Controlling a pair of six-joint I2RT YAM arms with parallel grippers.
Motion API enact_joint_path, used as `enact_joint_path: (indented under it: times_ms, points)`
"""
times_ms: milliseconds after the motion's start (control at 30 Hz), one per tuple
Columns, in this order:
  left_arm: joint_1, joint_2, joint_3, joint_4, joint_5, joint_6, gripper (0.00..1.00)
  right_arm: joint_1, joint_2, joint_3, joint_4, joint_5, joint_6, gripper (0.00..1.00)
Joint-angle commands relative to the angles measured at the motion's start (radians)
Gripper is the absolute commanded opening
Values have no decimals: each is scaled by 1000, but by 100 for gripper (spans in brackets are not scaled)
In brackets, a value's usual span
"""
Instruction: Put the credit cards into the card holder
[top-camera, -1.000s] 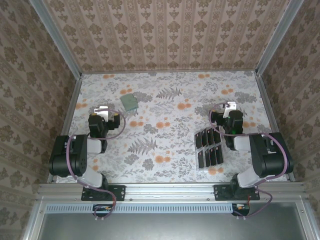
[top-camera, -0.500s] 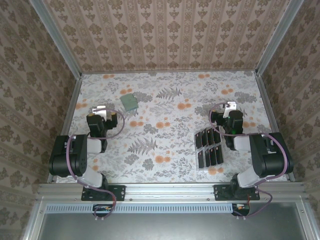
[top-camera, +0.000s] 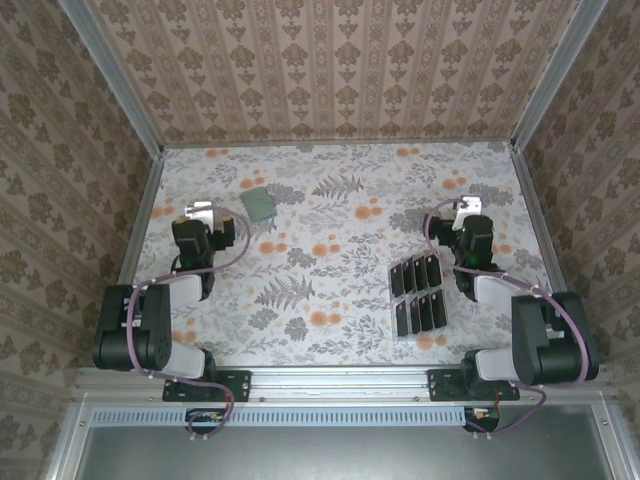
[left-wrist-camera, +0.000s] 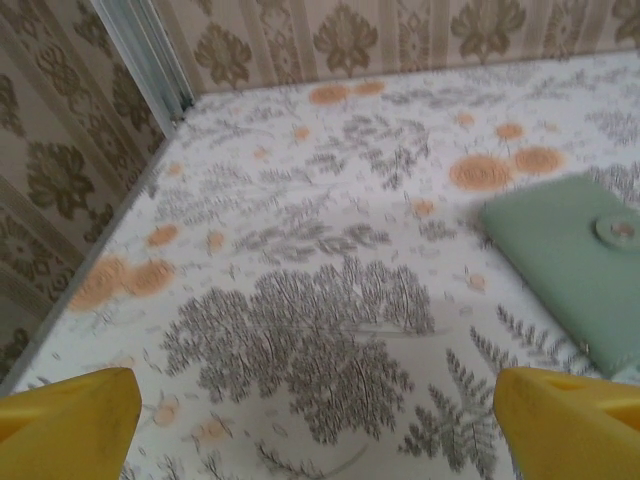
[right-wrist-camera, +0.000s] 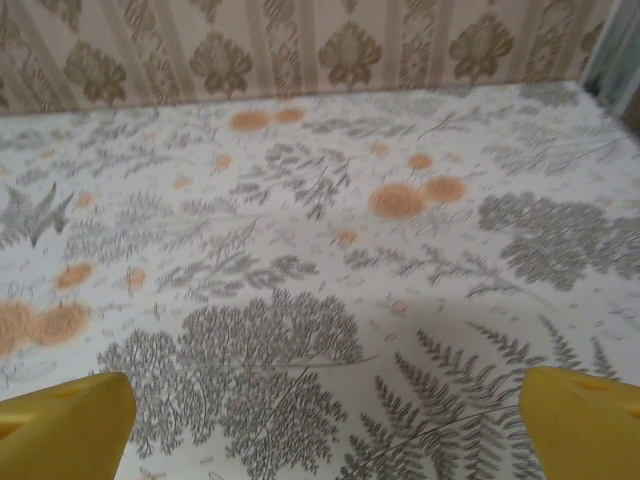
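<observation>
The card holder (top-camera: 260, 204), a small sage-green wallet, lies shut on the floral table at the back left. In the left wrist view the card holder (left-wrist-camera: 570, 260) sits to the right, with a round snap on its flap. My left gripper (top-camera: 200, 213) hovers just left of it, open and holding nothing; its yellow fingertips (left-wrist-camera: 70, 420) stand far apart. Several black credit cards (top-camera: 418, 290) stand upright in two rows at the right. My right gripper (top-camera: 466, 208) is beyond them, open and holding nothing, with wide-set yellow fingertips (right-wrist-camera: 585, 420) over bare table.
A clear slotted rack (top-camera: 412, 338) holds the cards near the right arm. Patterned walls enclose the table on three sides, with a metal post (left-wrist-camera: 140, 50) at the back left corner. Open floral tabletop (top-camera: 330, 240) lies between the two arms.
Both arms have risen a little. The left gripper has moved back and slightly left; the right gripper has shifted slightly right and back. Neither has closed.
</observation>
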Motion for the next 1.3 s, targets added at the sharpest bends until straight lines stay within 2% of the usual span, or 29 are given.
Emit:
enact_joint_path:
  times_ms: [0, 133, 233, 367, 467, 633, 900, 1267]
  points:
    - [-6, -49, 64, -157, -12, 7, 100, -10, -77, 109, -238, 105, 82, 100]
    - [1, -54, 182, -348, 24, -60, 100, -27, -121, 235, -498, 140, 280, 100]
    - [6, -2, 324, -529, 90, -128, 100, -37, -110, 367, -736, 69, 332, 100]
    - [1, 146, 561, -793, 108, -205, 100, -32, -144, 377, -805, -113, 342, 100]
    - [-5, 267, 714, -922, 124, -217, 100, -8, -195, 353, -831, -187, 378, 100]
    - [-20, 432, 893, -1007, 170, -212, 100, 84, -264, 332, -903, -165, 403, 100]
    - [-64, 676, 1194, -1113, 229, -197, 100, 225, -257, 361, -965, -134, 412, 100]
    - [-119, 873, 1440, -1205, 271, -213, 100, 341, -243, 386, -959, -101, 461, 100]
